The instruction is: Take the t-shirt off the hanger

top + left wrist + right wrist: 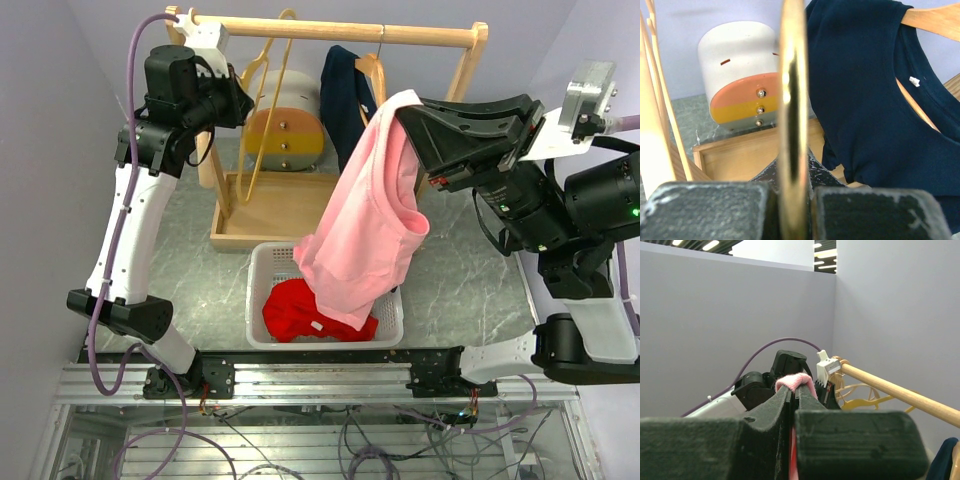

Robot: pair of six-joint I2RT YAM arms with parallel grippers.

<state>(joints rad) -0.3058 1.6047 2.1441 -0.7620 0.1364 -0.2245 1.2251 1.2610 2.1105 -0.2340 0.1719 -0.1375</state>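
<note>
Top external view shows the pink t-shirt (365, 230), light, limp and likely to slip, hanging over the white basket (262, 270) by a bunched fold pinched tight in the right gripper (402, 108), a sound hold, while the left gripper (245, 105) clamps the bare yellow hanger (792, 100) on the wooden rack (330, 30), with the grey table (460, 280) below and walls close by.

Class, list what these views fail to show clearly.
Top external: pink t-shirt hides part of the white basket and red garment.
Left wrist: blurred gold hanger blocks the middle; navy t-shirt cut off at right.
Right wrist: right gripper hides all but one fold of pink t-shirt.
</note>
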